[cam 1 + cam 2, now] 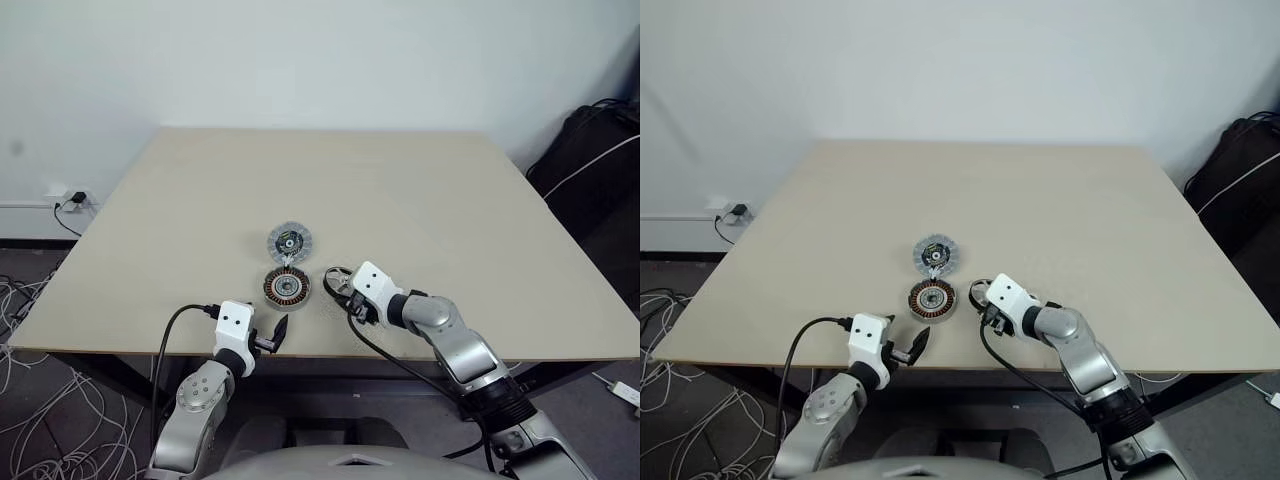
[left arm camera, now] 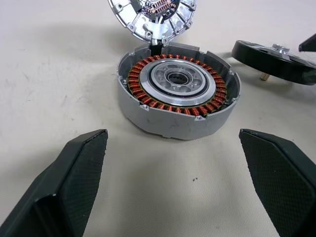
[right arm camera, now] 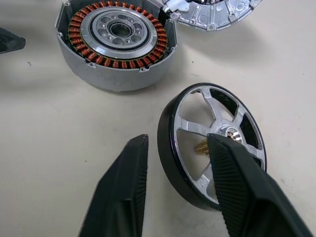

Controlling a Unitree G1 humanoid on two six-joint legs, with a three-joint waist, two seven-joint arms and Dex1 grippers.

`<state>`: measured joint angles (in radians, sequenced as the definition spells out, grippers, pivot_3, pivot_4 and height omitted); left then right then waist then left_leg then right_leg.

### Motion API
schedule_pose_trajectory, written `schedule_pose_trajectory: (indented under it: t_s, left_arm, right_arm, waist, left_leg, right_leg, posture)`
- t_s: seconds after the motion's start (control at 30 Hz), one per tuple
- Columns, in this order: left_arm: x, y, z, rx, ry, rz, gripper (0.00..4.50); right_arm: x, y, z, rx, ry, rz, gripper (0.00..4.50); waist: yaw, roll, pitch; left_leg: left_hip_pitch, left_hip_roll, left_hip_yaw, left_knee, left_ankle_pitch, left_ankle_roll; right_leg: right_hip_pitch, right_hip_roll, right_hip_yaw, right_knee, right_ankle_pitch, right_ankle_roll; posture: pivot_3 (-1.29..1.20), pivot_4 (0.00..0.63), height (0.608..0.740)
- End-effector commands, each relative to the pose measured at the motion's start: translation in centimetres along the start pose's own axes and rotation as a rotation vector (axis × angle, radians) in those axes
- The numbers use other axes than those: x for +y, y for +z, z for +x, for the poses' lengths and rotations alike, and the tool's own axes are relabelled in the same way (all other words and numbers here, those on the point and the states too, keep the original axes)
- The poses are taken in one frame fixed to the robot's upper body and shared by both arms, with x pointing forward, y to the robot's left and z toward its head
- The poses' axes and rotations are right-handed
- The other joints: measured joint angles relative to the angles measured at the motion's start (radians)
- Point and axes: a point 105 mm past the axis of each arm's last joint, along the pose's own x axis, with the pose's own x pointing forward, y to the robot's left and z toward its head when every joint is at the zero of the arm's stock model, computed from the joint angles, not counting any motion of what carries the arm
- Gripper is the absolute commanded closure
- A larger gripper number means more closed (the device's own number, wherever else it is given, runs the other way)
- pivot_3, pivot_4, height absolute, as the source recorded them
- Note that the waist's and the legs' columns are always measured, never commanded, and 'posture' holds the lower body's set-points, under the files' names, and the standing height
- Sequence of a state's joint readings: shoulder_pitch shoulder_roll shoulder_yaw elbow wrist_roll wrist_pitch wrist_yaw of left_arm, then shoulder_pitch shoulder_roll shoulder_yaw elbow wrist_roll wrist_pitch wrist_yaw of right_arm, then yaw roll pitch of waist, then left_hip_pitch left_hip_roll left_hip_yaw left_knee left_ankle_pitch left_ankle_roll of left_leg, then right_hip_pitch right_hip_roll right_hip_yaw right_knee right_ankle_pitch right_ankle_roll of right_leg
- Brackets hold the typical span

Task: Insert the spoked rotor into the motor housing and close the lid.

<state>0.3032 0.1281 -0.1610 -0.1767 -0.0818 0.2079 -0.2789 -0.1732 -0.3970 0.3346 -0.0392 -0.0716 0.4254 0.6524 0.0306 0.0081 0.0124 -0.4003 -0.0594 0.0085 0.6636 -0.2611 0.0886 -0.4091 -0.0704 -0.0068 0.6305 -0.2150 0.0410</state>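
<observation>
Round grey motor housing with copper windings near table's front edge. Pale silver ribbed lid touching at its 12 o'clock. Black-rimmed silver spoked rotor tilted at its 3 o'clock, straddled by parted right gripper. Left gripper spread wide at its 6 o'clock, empty.

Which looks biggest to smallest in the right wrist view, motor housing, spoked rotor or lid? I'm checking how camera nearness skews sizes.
1. Motor housing and spoked rotor look about alike; the rotor lies nearer the camera and tilted, so I won't rank them.
2. Lid looks smallest, but the picture's edge cuts it off.
</observation>
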Motion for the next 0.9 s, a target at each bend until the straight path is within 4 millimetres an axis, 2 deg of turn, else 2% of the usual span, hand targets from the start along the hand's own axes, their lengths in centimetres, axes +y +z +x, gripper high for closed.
schedule_pose_trajectory:
  t_s: [0.03,0.57,0.67,0.8,0.9]
  left_arm:
    - [-0.1,1.6,0.0,-0.066,0.0,0.011,0.0]
    - [0.0,1.5,-0.1,-0.066,0.015,0.001,0.0]
    - [0.0,1.5,-0.1,-0.066,0.018,0.0,0.0]
    - [0.0,1.4,-0.1,-0.065,0.02,-0.002,0.0]
    - [0.1,1.4,-0.1,-0.066,0.023,-0.002,0.0]
  right_arm:
    - [-1.0,1.1,-0.2,-0.032,-0.026,-0.006,2.66]
    - [-0.8,0.3,0.6,0.059,0.007,0.004,2.66]
    - [-0.8,0.2,0.8,0.068,0.003,0.003,3.23]
    - [-0.8,0.3,0.8,0.065,0.002,0.004,4.49]
    - [-1.0,0.4,0.8,0.062,-0.002,0.005,4.49]
  waist:
    - [0.0,0.0,0.0]
    - [0.0,0.001,-0.001]
    - [0.0,0.001,-0.001]
    - [-0.001,0.001,-0.001]
    - [-0.001,0.002,-0.001]
  left_leg:
    - [0.0,0.0,0.0,0.0,0.0,0.0]
    - [0.0,0.0,0.0,0.0,0.0,0.0]
    - [0.0,0.0,0.0,0.0,0.0,0.0]
    - [0.0,0.0,0.0,0.0,0.0,0.0]
    - [0.0,0.0,0.0,0.0,0.0,0.0]
  right_leg:
    - [0.0,0.0,0.0,0.0,0.0,0.0]
    - [0.0,0.0,0.0,0.0,0.0,0.0]
    - [0.0,0.0,0.0,0.0,0.0,0.0]
    - [0.0,0.0,0.0,0.0,0.0,0.0]
    - [0.0,0.0,0.0,0.0,0.0,0.0]
  posture:
    - [0.0,0.0,0.74]
    - [0.0,0.0,0.74]
    - [0.0,0.0,0.74]
    - [0.0,0.0,0.74]
    - [0.0,0.0,0.74]
